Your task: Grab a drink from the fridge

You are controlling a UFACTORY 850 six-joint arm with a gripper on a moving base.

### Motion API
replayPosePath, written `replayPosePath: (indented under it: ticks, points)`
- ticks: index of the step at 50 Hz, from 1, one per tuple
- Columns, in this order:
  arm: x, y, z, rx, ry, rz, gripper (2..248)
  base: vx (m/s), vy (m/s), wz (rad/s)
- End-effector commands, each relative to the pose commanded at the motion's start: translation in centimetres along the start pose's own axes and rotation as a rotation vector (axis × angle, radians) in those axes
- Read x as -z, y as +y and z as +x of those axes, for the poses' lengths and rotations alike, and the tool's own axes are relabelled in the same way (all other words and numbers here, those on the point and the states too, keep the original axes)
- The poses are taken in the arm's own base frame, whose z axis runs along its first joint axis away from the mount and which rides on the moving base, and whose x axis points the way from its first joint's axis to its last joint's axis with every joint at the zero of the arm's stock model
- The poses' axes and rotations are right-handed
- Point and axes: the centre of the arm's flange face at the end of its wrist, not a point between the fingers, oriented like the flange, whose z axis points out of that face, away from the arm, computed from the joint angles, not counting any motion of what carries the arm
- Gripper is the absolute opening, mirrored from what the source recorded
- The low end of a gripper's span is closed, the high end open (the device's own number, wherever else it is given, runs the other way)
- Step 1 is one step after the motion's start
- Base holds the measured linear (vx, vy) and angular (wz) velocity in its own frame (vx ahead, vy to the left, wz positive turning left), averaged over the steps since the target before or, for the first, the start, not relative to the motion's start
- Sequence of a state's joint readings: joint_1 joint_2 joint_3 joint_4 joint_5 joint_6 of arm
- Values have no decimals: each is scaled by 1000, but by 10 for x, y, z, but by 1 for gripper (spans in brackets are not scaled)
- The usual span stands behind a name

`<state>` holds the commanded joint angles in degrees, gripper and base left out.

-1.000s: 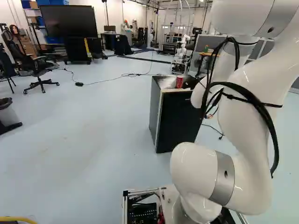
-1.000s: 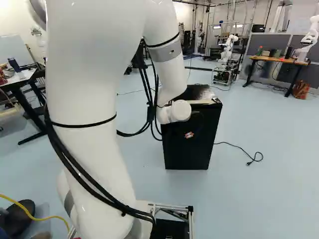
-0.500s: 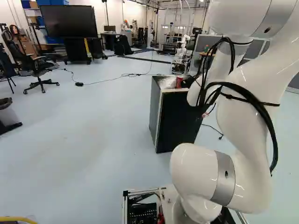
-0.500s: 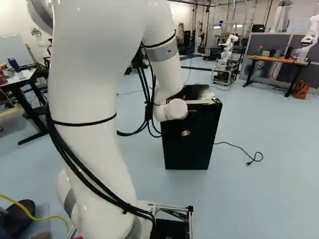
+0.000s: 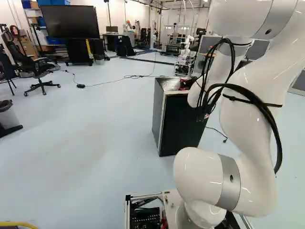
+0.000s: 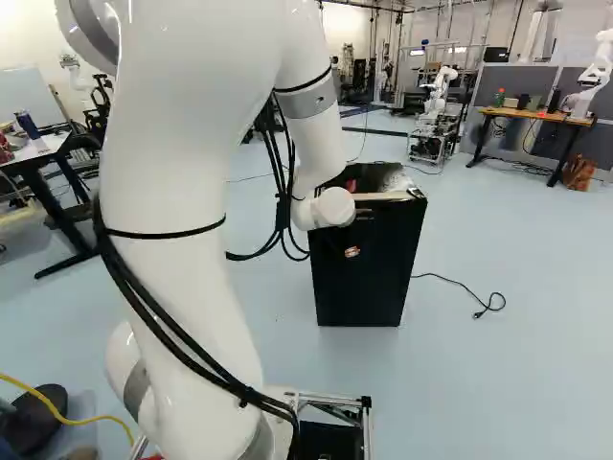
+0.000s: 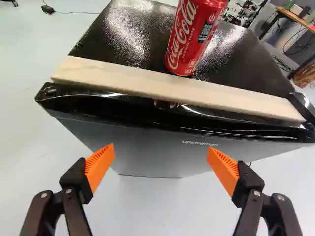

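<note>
The black mini fridge stands on a pale blue floor, with the red drink can upright on its glossy black top. Pale glare spreads over that surface beside the can, and a light wooden strip runs along the edge nearest the gripper. The can stands just behind the strip, beyond the gripper, whose two fingers are spread wide with nothing between their orange pads. A black cable trails over the floor beside the fridge and ends in a plug. Farther off in the left base view are a large dark screen, a black office chair and, at the left edge, a waste bin. At the right of the right base view, a wooden-topped workbench stands before grey partitions, with a white robot arm at its end. Another white arm rises from a metal-framed cart beyond the fridge.
</note>
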<state>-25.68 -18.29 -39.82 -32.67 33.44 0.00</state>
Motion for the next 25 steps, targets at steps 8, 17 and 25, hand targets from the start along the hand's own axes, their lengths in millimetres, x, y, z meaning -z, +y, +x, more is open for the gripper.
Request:
replayPosePath:
  ticks: [8, 17, 25]
  points:
    - [-4, -2, 4, 7, 4, 7, 247, 0, 0, 0]
    - [-9, -4, 7, 13, 8, 12, 247, 0, 0, 0]
    - [-12, -5, 10, 17, 10, 16, 247, 0, 0, 0]
